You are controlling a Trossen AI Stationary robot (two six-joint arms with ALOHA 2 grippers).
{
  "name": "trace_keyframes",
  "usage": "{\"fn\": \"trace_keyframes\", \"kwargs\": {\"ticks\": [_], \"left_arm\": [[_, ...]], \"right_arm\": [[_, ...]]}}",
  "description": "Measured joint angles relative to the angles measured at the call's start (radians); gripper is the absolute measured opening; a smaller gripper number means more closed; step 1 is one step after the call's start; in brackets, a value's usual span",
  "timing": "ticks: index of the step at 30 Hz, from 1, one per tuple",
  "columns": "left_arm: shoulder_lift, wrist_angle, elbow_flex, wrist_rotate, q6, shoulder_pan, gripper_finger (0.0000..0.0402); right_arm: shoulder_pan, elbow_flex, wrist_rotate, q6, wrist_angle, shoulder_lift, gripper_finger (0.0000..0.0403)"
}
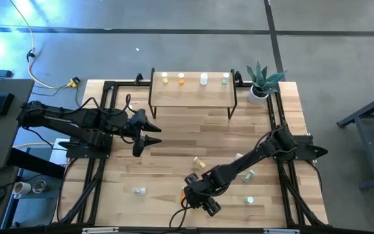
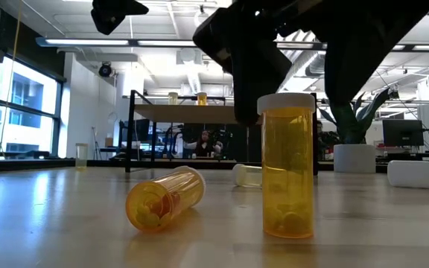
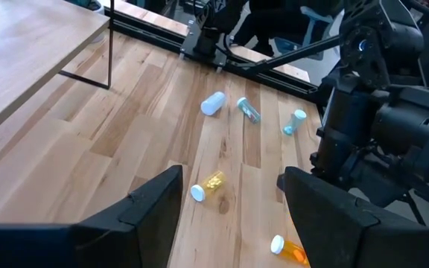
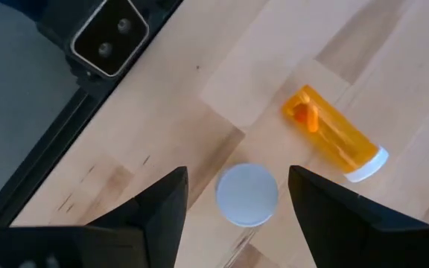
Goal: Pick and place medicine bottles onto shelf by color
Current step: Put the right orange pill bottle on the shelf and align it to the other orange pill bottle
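An upright orange bottle [image 2: 287,171] with a white cap [image 4: 246,193] stands on its base near the table's front edge. My right gripper [image 4: 237,201] is open above it, pointing down, one finger on either side of the cap with a gap at each side. A second orange bottle [image 4: 335,134] lies on its side close by and also shows in the low view [image 2: 164,197]. My left gripper [image 1: 145,133] is open and empty over the table's left middle. The shelf [image 1: 190,94] at the far edge carries a yellow, an orange, a white and a greenish bottle.
A yellow bottle [image 1: 200,162], a white one [image 1: 239,157] and greenish ones [image 1: 249,174] [image 1: 250,200] [image 1: 138,190] lie loose on the tabletop. A potted plant [image 1: 261,83] stands right of the shelf. The table's black frame rail [image 4: 65,126] runs close to my right gripper.
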Motion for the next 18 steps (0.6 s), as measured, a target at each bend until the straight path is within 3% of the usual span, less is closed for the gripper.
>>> {"fn": "trace_keyframes", "kwargs": {"ticks": [8,18], "left_arm": [[0.0,0.0,0.0,0.0,0.0,0.0,0.0223],[0.0,-0.001,0.0,0.001,0.002,0.0,0.0223]], "right_arm": [[0.0,0.0,0.037,0.0,-0.009,0.002,0.022],[0.0,0.0,0.027,0.042,-0.01,0.015,0.0162]]}}
